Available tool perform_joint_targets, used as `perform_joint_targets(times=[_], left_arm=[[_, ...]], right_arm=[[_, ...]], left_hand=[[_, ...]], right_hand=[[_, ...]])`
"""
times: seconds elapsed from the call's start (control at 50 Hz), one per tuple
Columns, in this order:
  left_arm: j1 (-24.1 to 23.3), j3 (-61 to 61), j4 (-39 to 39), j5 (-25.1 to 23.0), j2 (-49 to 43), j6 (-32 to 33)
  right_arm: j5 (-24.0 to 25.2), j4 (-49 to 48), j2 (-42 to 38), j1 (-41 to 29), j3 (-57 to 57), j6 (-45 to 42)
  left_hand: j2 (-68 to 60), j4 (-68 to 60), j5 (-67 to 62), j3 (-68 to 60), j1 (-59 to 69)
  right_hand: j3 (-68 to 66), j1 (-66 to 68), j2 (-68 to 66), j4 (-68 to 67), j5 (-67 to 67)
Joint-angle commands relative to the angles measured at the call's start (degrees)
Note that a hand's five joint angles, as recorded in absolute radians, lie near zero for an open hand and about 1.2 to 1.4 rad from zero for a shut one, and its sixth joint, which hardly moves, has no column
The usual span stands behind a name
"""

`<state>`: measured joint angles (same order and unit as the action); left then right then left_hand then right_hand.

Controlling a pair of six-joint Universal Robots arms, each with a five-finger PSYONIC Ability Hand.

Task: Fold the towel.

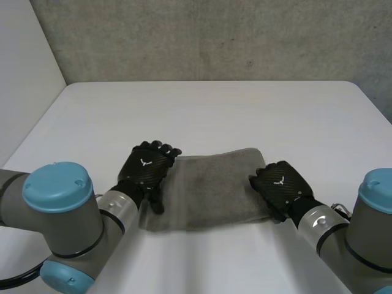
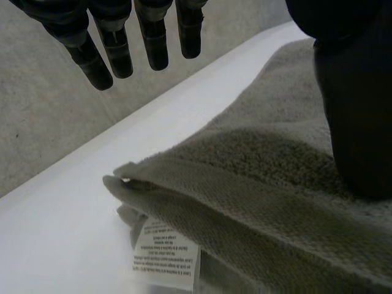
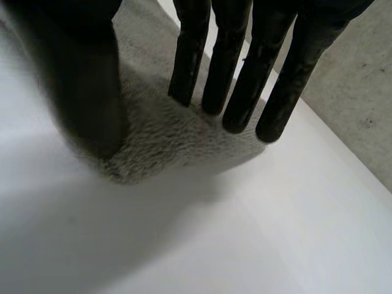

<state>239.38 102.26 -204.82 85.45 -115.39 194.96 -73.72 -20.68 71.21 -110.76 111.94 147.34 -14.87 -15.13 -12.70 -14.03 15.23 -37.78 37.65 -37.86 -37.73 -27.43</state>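
Observation:
A grey towel [image 1: 208, 190] lies folded into a wide band on the white table [image 1: 214, 116], near its front. My left hand [image 1: 146, 168] is at the towel's left end. In the left wrist view its fingers [image 2: 116, 49] are straight and hover over bare table past the edge, while its thumb [image 2: 355, 110] rests on the towel [image 2: 275, 184]. A white label [image 2: 165, 251] sticks out from under the folded layers at that end. My right hand [image 1: 282, 184] holds the towel's right end between its straight fingers [image 3: 245, 79] and thumb [image 3: 86, 92], raised off the table.
A grey concrete wall [image 1: 214, 37] stands behind the table's far edge, and a pale wall [image 1: 24, 61] runs along the left. Bare tabletop stretches beyond the towel to the far edge and to both sides.

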Motion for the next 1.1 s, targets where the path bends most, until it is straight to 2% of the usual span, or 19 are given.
perform_joint_targets(times=[0.02, 0.04, 0.12, 0.38, 0.46, 0.54, 0.6, 0.64, 0.76, 0.78, 0.8, 0.82, 0.9, 0.94, 0.96, 1.0, 1.02, 1.06, 1.1], left_arm=[[-0.49, 0.39, 0.03, -0.02, -0.01, 0.42], [-0.49, 0.39, 0.03, -0.02, -0.01, 0.42], [-1.19, 0.66, 0.03, 0.06, 0.6, 0.42], [-0.76, 1.53, 0.38, 0.33, 8.25, -0.19], [1.35, 1.36, 0.65, 0.59, 11.32, -0.2], [4.42, 1.36, 0.65, 1.64, 14.74, -0.2], [5.66, 1.36, 0.65, 2.17, 15.99, -0.28], [8.2, 1.62, 0.74, 3.14, 18.0, -0.54], [11.63, 1.97, 0.82, 3.58, 19.67, -2.65], [11.98, 2.06, 0.82, 3.58, 19.76, -3.7], [11.99, 2.06, 0.82, 3.58, 19.76, -3.71], [12.34, 2.15, 0.82, 3.49, 19.76, -4.58], [12.96, 2.15, 0.82, 3.49, 19.76, -6.0], [13.13, 1.8, 0.74, 3.32, 19.68, -6.87], [13.13, 1.8, 0.74, 3.32, 19.68, -6.87], [12.7, 1.54, 0.74, 3.14, 19.68, -7.57], [12.69, 1.53, 0.74, 3.14, 19.68, -7.58], [12.08, 1.45, 0.82, 2.97, 19.68, -8.1], [11.73, 1.45, 0.82, 2.79, 19.68, -8.45]], right_arm=[[-0.45, -1.91, -2.74, -0.51, -1.28, -0.03], [-0.46, -1.91, -2.74, -0.51, -1.28, -0.03], [-1.07, -1.73, -3.18, -0.51, -1.63, -0.29], [-5.91, 0.64, 7.1, -1.83, -1.9, -14.8], [-5.73, 2.48, 8.51, -10.5, -7.76, -18.48], [-4.94, 2.84, 4.31, -19.3, -14.97, -21.73], [-4.94, 3.28, 1.83, -22.31, -17.54, -23.32], [-4.68, 5.37, -3.76, -28.35, -21.74, -26.56], [-3.0, 12.14, -14.06, -34.79, -26.23, -32.28], [-3.18, 12.76, -15.03, -34.7, -26.42, -32.2], [-3.18, 12.77, -15.04, -34.7, -26.42, -32.2], [-3.27, 12.16, -15.13, -34.44, -26.07, -31.76], [-4.15, 8.99, -13.46, -33.74, -25.01, -28.42], [-4.94, 6.02, -8.3, -31.29, -22.74, -22.04], [-4.94, 6.0, -8.28, -31.28, -22.73, -22.0], [-4.94, 3.9, -4.51, -28.65, -20.36, -13.0], [-4.94, 3.89, -4.5, -28.64, -20.35, -12.95], [-5.46, 3.37, -1.44, -26.8, -19.04, -4.12], [-5.64, 3.71, 0.58, -26.01, -18.69, -0.07]], left_hand=[[3.48, 3.74, 11.31, 2.63, -3.84], [3.48, 3.74, 11.31, 2.63, -3.84], [3.48, 3.74, 11.31, 2.63, -3.84], [3.82, 4.08, 11.65, 2.97, -4.17], [3.99, 4.25, 11.82, 3.14, -4.34], [3.99, 4.25, 11.82, 3.14, -4.34], [3.99, 4.25, 11.82, 3.14, -4.34], [4.15, 4.41, 11.98, 3.31, -4.51], [4.15, 4.41, 11.98, 3.31, -4.51], [4.15, 4.41, 11.98, 3.31, -4.51], [4.15, 4.41, 11.98, 3.31, -4.51], [4.15, 4.41, 11.98, 3.31, -4.51], [4.15, 4.41, 11.98, 3.31, -4.51], [4.15, 4.41, 11.98, 3.31, -4.51], [4.15, 4.41, 11.98, 3.31, -4.51], [4.15, 4.41, 11.98, 3.31, -4.51], [4.15, 4.41, 11.98, 3.31, -4.51], [4.15, 4.41, 11.98, 3.31, -4.51], [4.32, 4.58, 12.15, 3.47, -4.68]], right_hand=[[-21.06, 21.19, -20.98, -21.11, -21.4], [-21.09, 21.21, -21.01, -21.14, -21.43], [-42.15, 42.28, -42.07, -42.2, -42.49], [-42.22, 42.35, -42.14, -42.27, -42.57], [-42.22, 42.35, -42.14, -42.27, -42.57], [-42.22, 42.35, -42.14, -42.27, -42.57], [-42.22, 42.35, -42.14, -42.27, -42.57], [-42.22, 42.35, -42.14, -42.27, -42.57], [-42.22, 42.35, -42.14, -42.27, -42.57], [-22.8, 22.92, -22.72, -22.85, -23.14], [-22.61, 22.73, -22.52, -22.66, -22.95], [-2.12, 2.24, -2.04, -2.17, -2.46], [3.47, -3.35, 3.55, 3.42, 3.13], [18.35, -18.22, 18.43, 18.3, 18.0], [18.44, -18.32, 18.52, 18.39, 18.1], [26.32, -26.2, 26.4, 26.27, 25.98], [26.35, -26.22, 26.43, 26.3, 26.0], [27.78, -27.65, 27.86, 27.73, 27.43], [27.78, -27.65, 27.86, 27.73, 27.43]])
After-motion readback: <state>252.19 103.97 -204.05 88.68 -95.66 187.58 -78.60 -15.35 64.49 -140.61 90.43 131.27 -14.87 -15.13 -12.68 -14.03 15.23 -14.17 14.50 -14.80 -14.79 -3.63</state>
